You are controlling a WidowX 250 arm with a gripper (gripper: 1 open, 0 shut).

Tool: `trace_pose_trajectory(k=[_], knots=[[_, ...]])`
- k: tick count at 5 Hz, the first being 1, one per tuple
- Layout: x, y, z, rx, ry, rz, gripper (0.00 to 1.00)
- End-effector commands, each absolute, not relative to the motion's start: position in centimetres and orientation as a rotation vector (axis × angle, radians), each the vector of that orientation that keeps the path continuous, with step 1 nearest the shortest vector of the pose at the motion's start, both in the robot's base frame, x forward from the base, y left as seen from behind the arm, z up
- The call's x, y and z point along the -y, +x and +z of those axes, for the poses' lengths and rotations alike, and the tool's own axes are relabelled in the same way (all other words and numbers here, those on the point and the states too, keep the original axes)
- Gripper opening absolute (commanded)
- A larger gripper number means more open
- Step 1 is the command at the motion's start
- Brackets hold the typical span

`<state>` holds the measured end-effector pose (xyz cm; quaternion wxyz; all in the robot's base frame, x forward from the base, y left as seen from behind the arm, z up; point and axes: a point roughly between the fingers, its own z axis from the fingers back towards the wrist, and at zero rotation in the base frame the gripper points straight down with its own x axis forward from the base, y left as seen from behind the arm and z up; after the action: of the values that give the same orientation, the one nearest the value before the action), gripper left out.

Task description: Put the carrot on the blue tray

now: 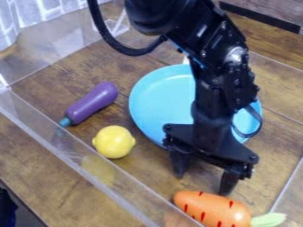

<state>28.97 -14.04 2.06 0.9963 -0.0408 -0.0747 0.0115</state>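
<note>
The carrot (pixel 213 209) lies at the bottom of the view, orange with dark stripes, its green top (pixel 270 220) pointing right. My gripper (pixel 204 175) hangs just above and behind it, pointing down, fingers spread open and empty. One fingertip (pixel 179 168) is above the carrot's left end, the other (pixel 228 183) is over its middle. The blue tray (pixel 160 102) sits behind the gripper, partly hidden by the black arm.
A yellow lemon (pixel 113 142) lies left of the gripper and a purple eggplant (pixel 90 104) further left. A clear plastic wall (pixel 48 133) rims the wooden table along the front left.
</note>
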Motion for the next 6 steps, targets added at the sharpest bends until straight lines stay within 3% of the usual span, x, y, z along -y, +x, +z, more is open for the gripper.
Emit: trace_pose_trajectory(k=[1, 2, 6], knots=[[14.7, 29.8, 3.0, 0.176, -0.103, -0.022, 1.00], [15.4, 29.7, 3.7, 0.175, -0.111, -0.069, 1.00], [16.5, 26.7, 2.3, 0.113, -0.157, -0.392, 1.00]])
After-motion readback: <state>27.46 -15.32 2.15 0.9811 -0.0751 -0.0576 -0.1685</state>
